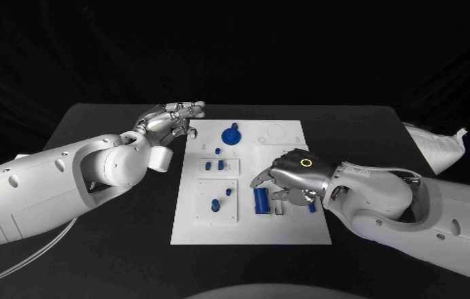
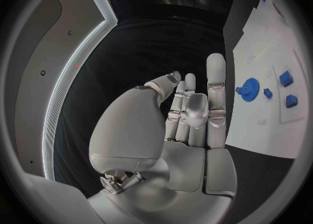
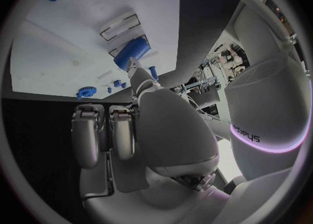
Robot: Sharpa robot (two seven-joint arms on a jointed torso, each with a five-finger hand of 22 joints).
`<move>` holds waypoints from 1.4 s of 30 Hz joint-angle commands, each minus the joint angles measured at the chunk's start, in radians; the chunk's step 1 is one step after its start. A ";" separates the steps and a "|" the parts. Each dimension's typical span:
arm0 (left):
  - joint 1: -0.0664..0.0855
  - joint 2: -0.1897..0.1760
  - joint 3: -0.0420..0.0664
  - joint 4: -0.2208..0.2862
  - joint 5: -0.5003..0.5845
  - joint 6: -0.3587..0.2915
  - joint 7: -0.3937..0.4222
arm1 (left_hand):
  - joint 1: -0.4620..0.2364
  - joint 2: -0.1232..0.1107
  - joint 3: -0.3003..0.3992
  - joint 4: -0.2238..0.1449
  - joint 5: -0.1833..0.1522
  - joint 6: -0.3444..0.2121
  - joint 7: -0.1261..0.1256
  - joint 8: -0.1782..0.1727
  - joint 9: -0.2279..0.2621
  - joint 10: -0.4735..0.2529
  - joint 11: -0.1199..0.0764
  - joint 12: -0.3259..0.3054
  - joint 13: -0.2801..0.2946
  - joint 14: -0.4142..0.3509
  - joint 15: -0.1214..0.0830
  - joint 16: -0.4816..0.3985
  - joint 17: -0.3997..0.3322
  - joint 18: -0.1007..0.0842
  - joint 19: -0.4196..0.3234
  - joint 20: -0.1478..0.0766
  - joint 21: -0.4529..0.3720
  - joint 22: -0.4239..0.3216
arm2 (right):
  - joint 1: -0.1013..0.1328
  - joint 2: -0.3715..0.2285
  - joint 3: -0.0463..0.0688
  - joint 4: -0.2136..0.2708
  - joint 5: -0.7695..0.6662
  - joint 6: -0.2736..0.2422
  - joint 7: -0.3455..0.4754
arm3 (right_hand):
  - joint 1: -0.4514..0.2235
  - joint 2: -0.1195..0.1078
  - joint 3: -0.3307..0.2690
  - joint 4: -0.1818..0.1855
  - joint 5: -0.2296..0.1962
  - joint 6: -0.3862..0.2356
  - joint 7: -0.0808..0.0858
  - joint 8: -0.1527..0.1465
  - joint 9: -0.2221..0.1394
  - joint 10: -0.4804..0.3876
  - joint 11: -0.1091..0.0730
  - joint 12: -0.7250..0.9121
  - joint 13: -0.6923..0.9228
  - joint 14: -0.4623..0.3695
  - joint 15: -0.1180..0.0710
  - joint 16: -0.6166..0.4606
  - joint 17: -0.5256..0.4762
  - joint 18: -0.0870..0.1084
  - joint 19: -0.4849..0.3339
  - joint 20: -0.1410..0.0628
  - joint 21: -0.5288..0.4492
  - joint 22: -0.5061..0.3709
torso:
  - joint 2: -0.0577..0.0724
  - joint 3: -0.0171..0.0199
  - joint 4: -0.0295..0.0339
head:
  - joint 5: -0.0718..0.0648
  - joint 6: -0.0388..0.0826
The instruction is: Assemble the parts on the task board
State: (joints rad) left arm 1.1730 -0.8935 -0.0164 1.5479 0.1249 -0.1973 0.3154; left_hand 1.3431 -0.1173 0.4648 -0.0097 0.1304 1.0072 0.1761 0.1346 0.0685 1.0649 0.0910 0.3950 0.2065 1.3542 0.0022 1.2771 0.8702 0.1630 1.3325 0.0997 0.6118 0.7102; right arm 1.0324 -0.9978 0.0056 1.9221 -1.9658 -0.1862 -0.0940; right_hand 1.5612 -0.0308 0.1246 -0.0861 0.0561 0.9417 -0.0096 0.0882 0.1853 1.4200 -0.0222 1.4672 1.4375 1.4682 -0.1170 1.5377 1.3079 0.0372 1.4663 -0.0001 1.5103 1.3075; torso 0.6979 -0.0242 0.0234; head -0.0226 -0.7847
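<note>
The white task board point(image 1: 294, 227) lies mid-table. My right hand point(image 1: 291, 175) hovers low over its right half, fingers reaching down on both sides of a blue cylinder point(image 1: 261, 200) that lies on the board. In the right wrist view one fingertip point(image 3: 133, 67) shows in front of that cylinder point(image 3: 133, 51); a grip cannot be made out. A small blue piece point(image 1: 312, 206) sits partly under the heel of the hand. My left hand point(image 1: 174, 122) floats off the board's far left corner, fingers straight and holding nothing point(image 2: 195, 109). Near it on the board is a blue gear point(image 1: 231, 135) point(image 2: 247, 86).
Small blue pegs stand in two raised plates on the board's left half point(image 1: 208, 166) point(image 1: 215, 206). A white bag point(image 1: 436, 146) lies at the table's right edge. Bare black table point(image 1: 108, 129) stretches to the left of the board.
</note>
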 commanded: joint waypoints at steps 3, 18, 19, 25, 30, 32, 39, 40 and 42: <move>0.000 0.003 0.000 -0.001 -0.003 0.017 0.003 | -0.005 0.000 -0.005 0.000 0.002 -0.009 -0.001 0.003 0.000 -0.005 0.000 0.006 0.002 -0.007 0.003 -0.001 -0.002 0.017 -0.010 0.001 -0.005 -0.002 | 0.008 0.019 -0.006 -0.007 -0.173 0.099 -0.010 | -0.037 -0.031 0.113 -0.032 -0.001 0.030 -0.006 -0.017 -0.013 0.102 -0.048 0.012 0.071 0.092 0.001 0.002 0.217 -0.014 0.067 0.000 -0.004 0.160 | 0.001 -0.0007 -0.0017 | 0.002 0.000; 0.000 0.006 0.000 -0.002 -0.003 0.022 -0.001 | -0.005 0.000 -0.005 0.000 0.002 -0.009 -0.001 0.003 0.000 -0.005 0.000 0.006 0.002 -0.007 0.003 -0.001 -0.002 0.017 -0.010 0.001 -0.005 -0.002 | 0.017 0.077 -0.024 -0.038 -0.206 0.115 0.001 | -0.102 -0.066 0.224 -0.051 -0.004 0.053 -0.004 -0.021 -0.027 0.103 -0.047 0.013 0.072 0.093 0.004 0.002 0.219 -0.014 0.067 0.000 -0.005 0.161 | 0.001 0.0000 -0.0001 | 0.003 -0.005; 0.000 0.006 0.000 -0.002 -0.003 0.022 -0.001 | -0.005 0.000 -0.005 0.000 0.002 -0.009 -0.001 0.003 0.000 -0.005 0.000 0.006 0.002 -0.007 0.003 -0.001 -0.002 0.017 -0.010 0.001 -0.005 -0.002 | 0.017 0.080 -0.025 -0.041 -0.206 0.116 0.002 | -0.102 -0.066 0.224 -0.051 -0.004 0.053 -0.004 -0.021 -0.027 0.103 -0.047 0.013 0.072 0.093 0.004 0.002 0.219 -0.014 0.067 0.000 -0.005 0.161 | 0.001 0.0000 -0.0002 | 0.004 -0.005; 0.000 0.005 0.000 -0.001 -0.003 0.022 -0.002 | -0.005 0.000 -0.005 0.000 0.002 -0.010 -0.001 0.003 0.000 -0.005 0.001 0.007 0.002 -0.008 0.003 -0.001 -0.003 0.017 -0.010 0.001 -0.006 -0.003 | 0.017 0.092 -0.031 -0.056 -0.207 0.121 0.002 | -0.107 -0.068 0.234 -0.052 -0.004 0.056 -0.003 -0.021 -0.028 0.103 -0.047 0.012 0.072 0.093 0.004 0.002 0.220 -0.014 0.067 0.000 -0.005 0.162 | 0.002 -0.0002 -0.0009 | 0.005 -0.008; 0.000 0.005 0.000 -0.001 -0.003 0.022 -0.003 | -0.005 0.000 -0.005 0.000 0.002 -0.010 -0.001 0.003 0.000 -0.005 0.001 0.007 0.002 -0.008 0.003 -0.001 -0.003 0.017 -0.010 0.001 -0.006 -0.003 | 0.017 0.097 -0.033 -0.064 -0.208 0.128 -0.001 | -0.110 -0.069 0.241 -0.053 -0.004 0.058 -0.002 -0.021 -0.029 0.103 -0.047 0.013 0.073 0.093 0.004 0.003 0.221 -0.014 0.067 0.000 -0.005 0.161 | 0.001 0.0005 -0.0007 | 0.008 -0.011; 0.000 0.005 0.000 -0.001 -0.003 0.022 -0.003 | -0.005 0.000 -0.005 0.000 0.002 -0.010 -0.001 0.003 0.000 -0.005 0.001 0.007 0.002 -0.008 0.003 -0.001 -0.003 0.017 -0.010 0.001 -0.006 -0.003 | 0.017 0.098 -0.034 -0.067 -0.208 0.132 -0.001 | -0.113 -0.070 0.247 -0.054 -0.004 0.061 0.000 -0.020 -0.030 0.103 -0.047 0.013 0.073 0.093 0.004 0.003 0.221 -0.014 0.067 0.000 -0.005 0.162 | 0.001 0.0003 -0.0005 | 0.008 -0.012; 0.000 0.005 0.000 -0.001 -0.003 0.021 -0.004 | -0.005 0.000 -0.005 0.000 0.002 -0.010 -0.001 0.003 0.000 -0.005 0.001 0.007 0.002 -0.008 0.003 -0.001 -0.003 0.017 -0.010 0.001 -0.006 -0.003 | 0.015 0.107 -0.039 -0.078 -0.207 0.142 0.003 | -0.125 -0.074 0.270 -0.058 -0.004 0.079 0.005 -0.017 -0.030 0.103 -0.046 0.013 0.073 0.094 0.004 0.003 0.222 -0.014 0.067 0.001 -0.005 0.162 | 0.001 0.0007 -0.0008 | 0.009 -0.014; 0.000 0.004 0.000 -0.001 -0.003 0.021 -0.005 | -0.005 0.000 -0.005 0.000 0.002 -0.010 -0.001 0.003 0.000 -0.005 0.001 0.007 0.002 -0.008 0.003 -0.001 -0.003 0.017 -0.010 0.001 -0.006 -0.003 | 0.014 0.108 -0.040 -0.080 -0.206 0.142 0.004 | -0.128 -0.074 0.276 -0.059 -0.004 0.085 0.007 -0.016 -0.030 0.104 -0.045 0.014 0.073 0.094 0.005 0.003 0.222 -0.014 0.067 0.001 -0.005 0.162 | 0.001 0.0006 -0.0008 | 0.009 -0.014; 0.000 0.004 0.000 -0.001 -0.003 0.021 -0.005 | -0.005 0.000 -0.005 0.000 0.002 -0.010 -0.001 0.003 0.000 -0.005 0.001 0.007 0.002 -0.008 0.003 -0.001 -0.003 0.017 -0.010 0.001 -0.006 -0.003 | 0.013 0.110 -0.041 -0.084 -0.206 0.142 0.006 | -0.132 -0.075 0.282 -0.060 -0.004 0.091 0.010 -0.015 -0.030 0.104 -0.044 0.014 0.073 0.094 0.005 0.003 0.222 -0.014 0.067 0.001 -0.005 0.162 | 0.001 0.0004 -0.0009 | 0.010 -0.014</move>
State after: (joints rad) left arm 1.1729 -0.8905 -0.0171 1.5454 0.1246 -0.1946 0.3084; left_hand 1.3431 -0.1173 0.4648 -0.0097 0.1304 1.0038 0.1728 0.1346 0.0684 1.0650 0.0910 0.3950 0.2068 1.3509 0.0055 1.2771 0.8678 0.1630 1.3289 0.1033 0.6118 0.7078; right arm 1.0476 -0.8897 -0.0345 1.8397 -2.1566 -0.0651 -0.0964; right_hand 1.4368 -0.1052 0.4014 -0.1460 0.0562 1.0263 0.0004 0.0690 0.1558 1.4619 -0.0660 1.4743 1.3086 1.4648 -0.1194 1.5376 1.3074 0.0372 1.4662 0.0001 1.5103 1.3079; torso 0.6992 -0.0236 0.0226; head -0.0128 -0.7987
